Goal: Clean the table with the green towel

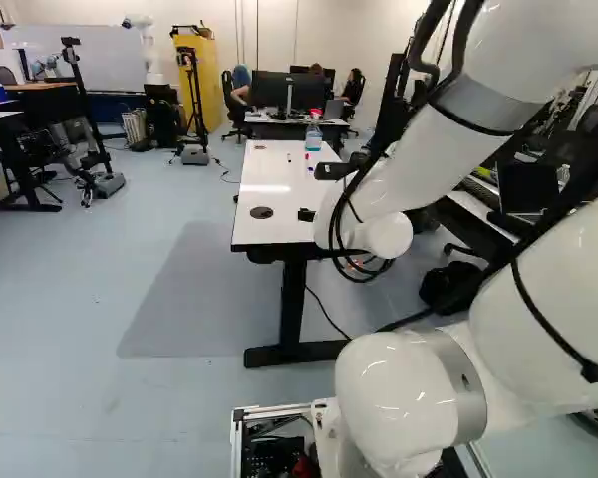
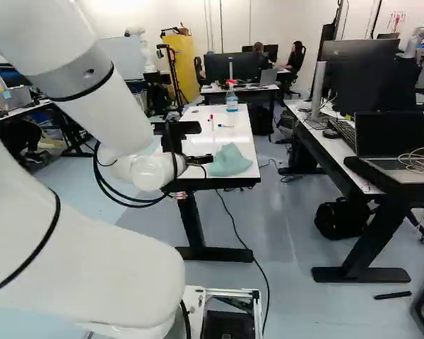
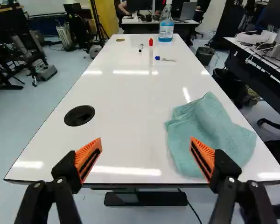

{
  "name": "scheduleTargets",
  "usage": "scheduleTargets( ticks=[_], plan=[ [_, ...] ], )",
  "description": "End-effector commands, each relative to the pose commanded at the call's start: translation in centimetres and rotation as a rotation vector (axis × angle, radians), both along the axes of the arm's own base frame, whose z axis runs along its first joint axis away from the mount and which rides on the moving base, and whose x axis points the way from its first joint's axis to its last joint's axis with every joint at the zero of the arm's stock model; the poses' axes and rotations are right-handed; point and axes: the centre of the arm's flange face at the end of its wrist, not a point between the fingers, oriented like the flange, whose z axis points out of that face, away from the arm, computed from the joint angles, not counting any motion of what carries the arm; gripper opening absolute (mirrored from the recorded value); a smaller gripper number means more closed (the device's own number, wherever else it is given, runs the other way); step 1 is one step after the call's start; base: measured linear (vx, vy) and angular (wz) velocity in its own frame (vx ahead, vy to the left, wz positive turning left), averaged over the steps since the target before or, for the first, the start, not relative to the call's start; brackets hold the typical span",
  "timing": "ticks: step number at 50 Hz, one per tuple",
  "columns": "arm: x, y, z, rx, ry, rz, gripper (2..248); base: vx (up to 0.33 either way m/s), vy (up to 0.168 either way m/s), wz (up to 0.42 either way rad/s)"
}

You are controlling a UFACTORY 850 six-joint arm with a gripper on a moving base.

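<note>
Lying rumpled by the near right corner of the table (image 3: pixel 126 107): pale green towel (image 3: pixel 212 135), peaked toward the far edge, of unclear long axis. Gripper (image 2: pixel 205 143) released, spread wide.

Right base view, clock positions: a clear plastic spray bottle (image 2: pixel 232 102) and a slim red-capped marker (image 2: pixel 211 122) occupy 12 o'clock; a tall yellow panel (image 2: pixel 186 62), 11; an open black-screened laptop (image 2: pixel 390 135), 3; a rounded black bag (image 2: pixel 341 219) rests at 4.
</note>
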Motion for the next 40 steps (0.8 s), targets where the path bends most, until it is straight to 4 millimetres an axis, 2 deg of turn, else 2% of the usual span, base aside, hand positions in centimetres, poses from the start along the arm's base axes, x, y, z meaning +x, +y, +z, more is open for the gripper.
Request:
scheduleTargets(
  ticks=[20,40],
  plan=[
    [-2.0,-0.1,-1.3,0.000,-0.056,-0.002,247,0.000,0.000,0.000],
    [-3.2,-0.1,-2.0,0.000,-0.088,-0.003,247,0.000,0.000,0.000]
  ],
)
